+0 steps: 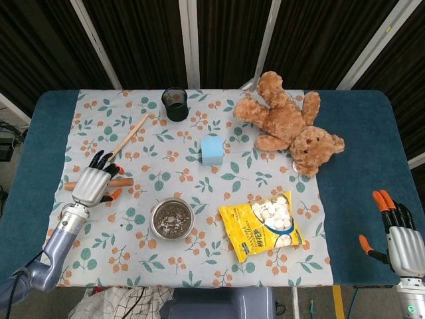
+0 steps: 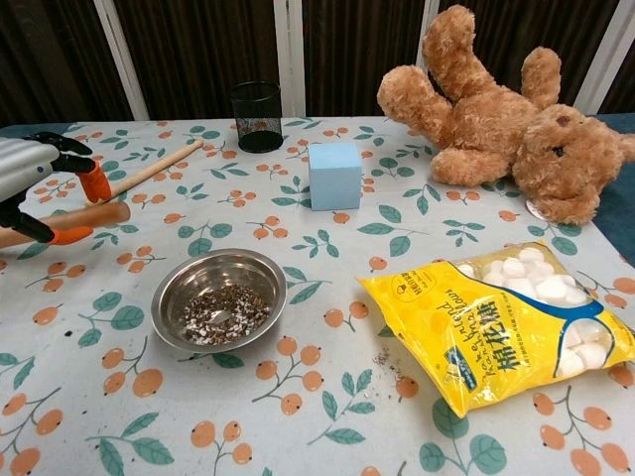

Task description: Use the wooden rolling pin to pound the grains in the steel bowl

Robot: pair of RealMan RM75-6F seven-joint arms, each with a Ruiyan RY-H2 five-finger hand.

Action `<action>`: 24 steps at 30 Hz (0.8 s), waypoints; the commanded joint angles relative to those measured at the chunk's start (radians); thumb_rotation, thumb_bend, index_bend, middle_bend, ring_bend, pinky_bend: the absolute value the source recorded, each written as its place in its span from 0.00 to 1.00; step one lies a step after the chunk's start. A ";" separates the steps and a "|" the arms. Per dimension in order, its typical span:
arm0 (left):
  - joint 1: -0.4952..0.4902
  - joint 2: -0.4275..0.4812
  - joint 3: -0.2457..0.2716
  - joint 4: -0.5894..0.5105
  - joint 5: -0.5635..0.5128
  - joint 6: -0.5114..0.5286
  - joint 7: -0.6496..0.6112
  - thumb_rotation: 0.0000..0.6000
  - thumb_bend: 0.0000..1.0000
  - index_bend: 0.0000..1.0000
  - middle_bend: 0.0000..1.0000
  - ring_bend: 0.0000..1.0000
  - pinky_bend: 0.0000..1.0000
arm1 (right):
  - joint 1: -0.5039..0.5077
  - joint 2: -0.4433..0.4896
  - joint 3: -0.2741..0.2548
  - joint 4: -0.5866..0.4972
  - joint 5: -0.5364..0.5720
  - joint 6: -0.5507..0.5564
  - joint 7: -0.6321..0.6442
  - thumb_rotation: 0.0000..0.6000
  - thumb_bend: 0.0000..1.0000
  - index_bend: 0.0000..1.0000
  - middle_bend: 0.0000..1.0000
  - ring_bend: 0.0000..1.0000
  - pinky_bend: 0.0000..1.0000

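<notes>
The steel bowl [image 1: 172,219] [image 2: 266,281] stands near the table's front, with dark and pale grains [image 2: 223,315] in its bottom. My left hand [image 1: 91,184] [image 2: 35,174] is left of the bowl, low over the cloth. It holds the wooden rolling pin [image 1: 123,181] [image 2: 91,216] between thumb and fingers, and the pin lies nearly level, pointing toward the bowl. Its tip is a short way from the rim, not over the bowl. My right hand [image 1: 397,234] hangs off the table's right front corner, fingers apart and holding nothing.
A thin wooden stick [image 1: 131,135] [image 2: 151,169] lies behind my left hand. A black mesh cup [image 1: 175,104], a blue cube [image 1: 212,150] and a teddy bear [image 1: 289,123] stand further back. Right of the bowl lies a yellow marshmallow bag [image 1: 263,224].
</notes>
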 commanded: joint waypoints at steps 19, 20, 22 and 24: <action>0.287 0.390 0.061 -0.672 -0.091 0.265 0.212 1.00 0.26 0.06 0.00 0.00 0.00 | 0.025 0.023 0.014 -0.018 0.001 -0.024 -0.046 1.00 0.36 0.00 0.00 0.00 0.00; 0.314 0.411 0.081 -0.696 -0.075 0.294 0.213 1.00 0.26 0.05 0.00 0.00 0.00 | 0.026 0.022 0.013 -0.016 -0.003 -0.022 -0.056 1.00 0.36 0.00 0.00 0.00 0.00; 0.354 0.433 0.110 -0.714 -0.048 0.336 0.203 1.00 0.25 0.03 0.00 0.00 0.00 | 0.026 0.022 0.012 -0.017 -0.006 -0.021 -0.064 1.00 0.36 0.00 0.00 0.00 0.00; 0.400 0.454 0.143 -0.725 -0.020 0.377 0.181 1.00 0.25 0.01 0.00 0.00 0.00 | 0.026 0.023 0.008 -0.022 -0.009 -0.022 -0.069 1.00 0.36 0.00 0.00 0.00 0.00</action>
